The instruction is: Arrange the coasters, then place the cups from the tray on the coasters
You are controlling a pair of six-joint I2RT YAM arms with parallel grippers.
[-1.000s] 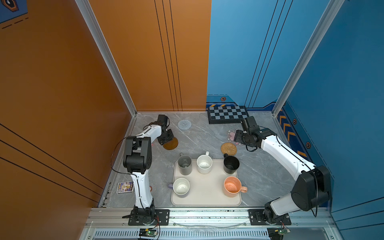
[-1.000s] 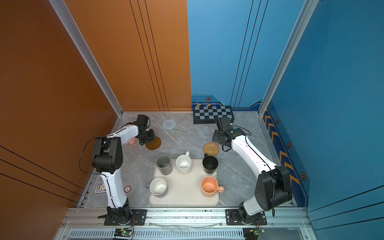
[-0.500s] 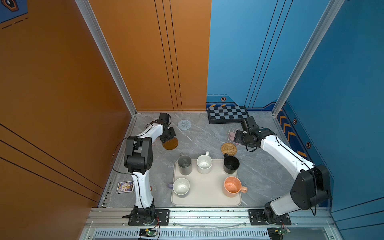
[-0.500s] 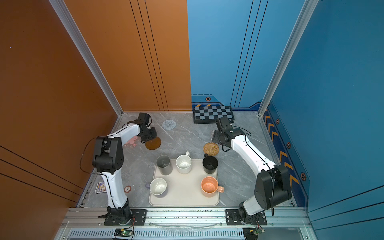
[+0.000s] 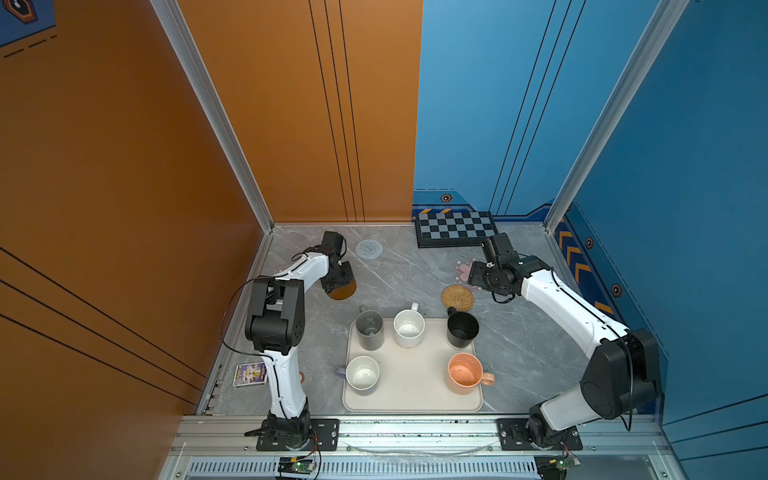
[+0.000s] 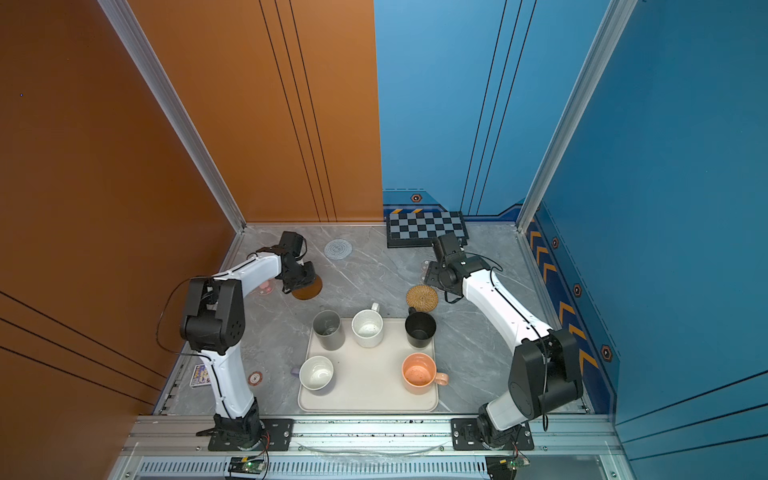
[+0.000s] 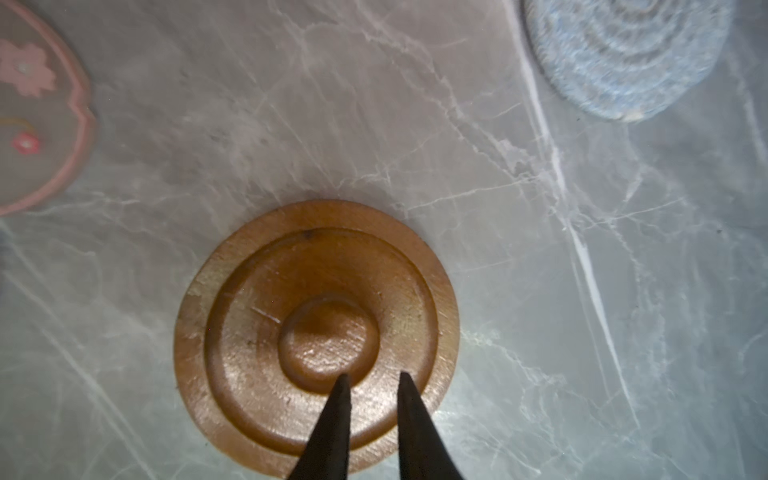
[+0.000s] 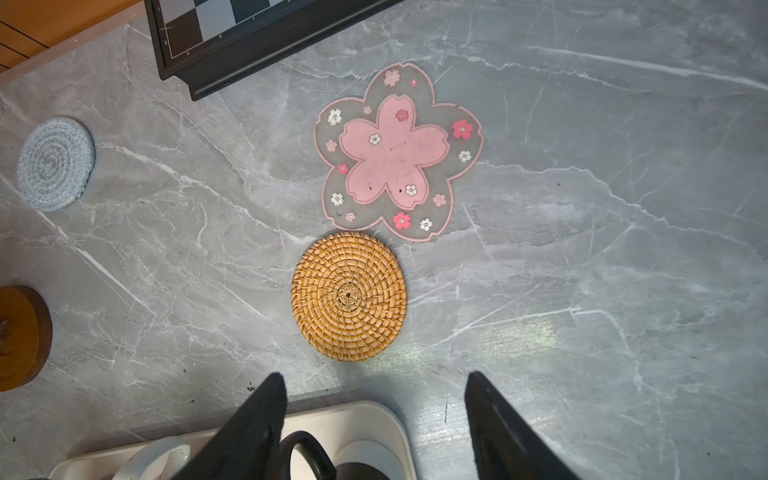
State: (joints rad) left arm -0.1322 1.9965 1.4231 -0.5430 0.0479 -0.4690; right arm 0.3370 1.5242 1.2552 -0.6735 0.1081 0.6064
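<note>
My left gripper (image 7: 371,376) is all but shut, its tips resting on the brown ringed coaster (image 7: 316,332) beside its centre boss, gripping nothing. A pink-flower coaster (image 7: 33,104) and the grey-blue knitted coaster (image 5: 369,249) lie near it. My right gripper (image 8: 374,378) hangs open and empty over the tray's (image 5: 411,395) far right corner, by the black cup (image 5: 462,329). Beyond it lie the rattan coaster (image 8: 349,296) and another pink-flower coaster (image 8: 399,151). Grey (image 5: 369,330), speckled white (image 5: 409,328), peach (image 5: 464,373) and lavender (image 5: 362,373) cups stand on the tray.
A black-and-grey chequered board (image 5: 455,228) lies against the back wall. A small picture card (image 5: 249,374) and a red-and-white sticker (image 6: 255,377) lie near the left arm's base. Orange and blue walls close in the table on three sides.
The left jaws have narrowed over the brown coaster, and the left wrist has shifted slightly. The coaster and the right arm have stayed where they were.
</note>
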